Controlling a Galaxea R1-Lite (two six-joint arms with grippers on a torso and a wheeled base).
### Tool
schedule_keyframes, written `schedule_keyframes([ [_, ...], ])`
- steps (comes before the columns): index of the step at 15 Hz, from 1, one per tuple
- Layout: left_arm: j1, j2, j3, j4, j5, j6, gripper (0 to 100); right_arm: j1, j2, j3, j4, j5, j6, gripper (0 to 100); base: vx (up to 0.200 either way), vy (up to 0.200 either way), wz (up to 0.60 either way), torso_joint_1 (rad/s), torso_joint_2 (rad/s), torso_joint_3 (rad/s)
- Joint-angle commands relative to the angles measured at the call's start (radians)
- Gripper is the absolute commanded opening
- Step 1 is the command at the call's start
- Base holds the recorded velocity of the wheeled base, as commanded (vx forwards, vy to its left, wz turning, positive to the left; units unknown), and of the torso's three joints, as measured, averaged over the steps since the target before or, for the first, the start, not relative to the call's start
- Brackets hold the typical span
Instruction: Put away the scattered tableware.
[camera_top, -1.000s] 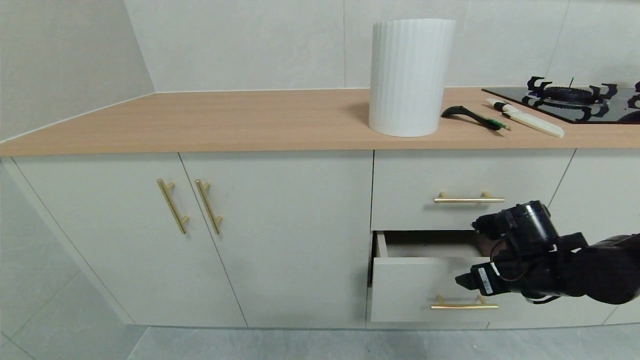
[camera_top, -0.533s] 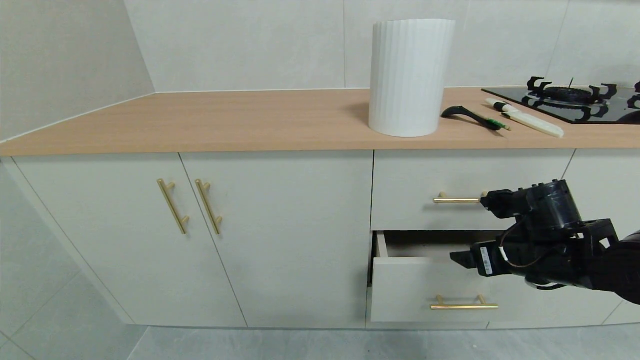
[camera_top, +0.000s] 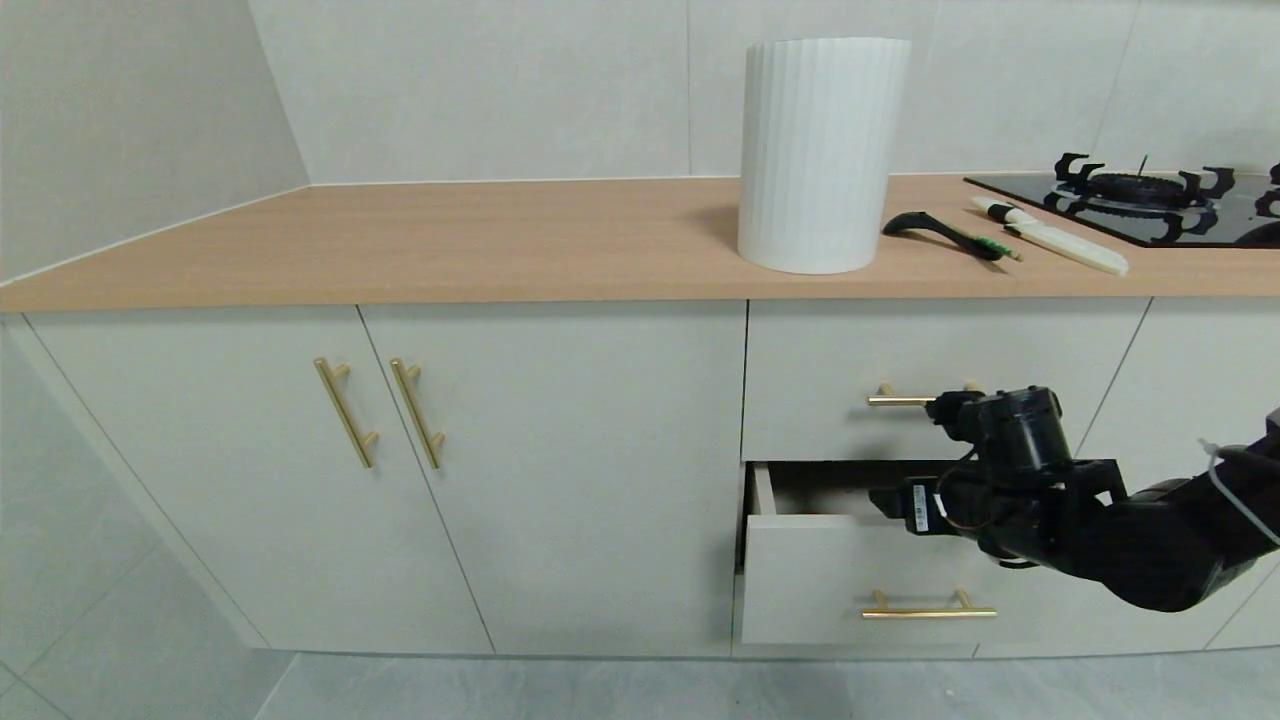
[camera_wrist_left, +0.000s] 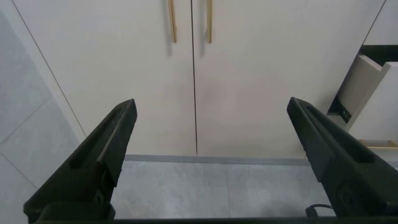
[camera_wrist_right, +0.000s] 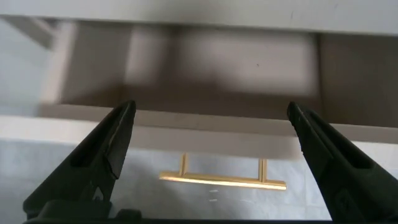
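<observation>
Worktop (camera_top: 450, 240): black utensil (camera_top: 940, 232), white knife (camera_top: 1060, 240) far right, unstowed. Lower drawer (camera_top: 830, 570) ajar; right gripper (camera_wrist_right: 210, 109) at mouth, spread, empty; left gripper (camera_wrist_left: 211, 106) spread too. Likely next: fetch utensil.

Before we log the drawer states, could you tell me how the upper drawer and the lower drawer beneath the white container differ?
The upper drawer is shut, flush with the cabinet; the lower drawer is pulled partway out, its dark inside showing. The upper handle is partly covered by the right gripper; the lower handle shows whole. Both drawers have pale fronts and horizontal gold bar handles.
</observation>
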Motion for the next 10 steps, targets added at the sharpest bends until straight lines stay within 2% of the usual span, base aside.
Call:
schedule_keyframes([
  [1,0.000,0.002,0.000,0.000,0.000,0.000,100,-0.001,0.063,-0.011,-0.003,-0.006,0.001,100,0.000,0.000,0.00,0.000,0.00,0.000],
  [10,0.000,0.002,0.000,0.000,0.000,0.000,100,-0.001,0.063,-0.006,0.009,-0.006,-0.002,100,0.000,0.000,0.00,0.000,0.00,0.000],
])
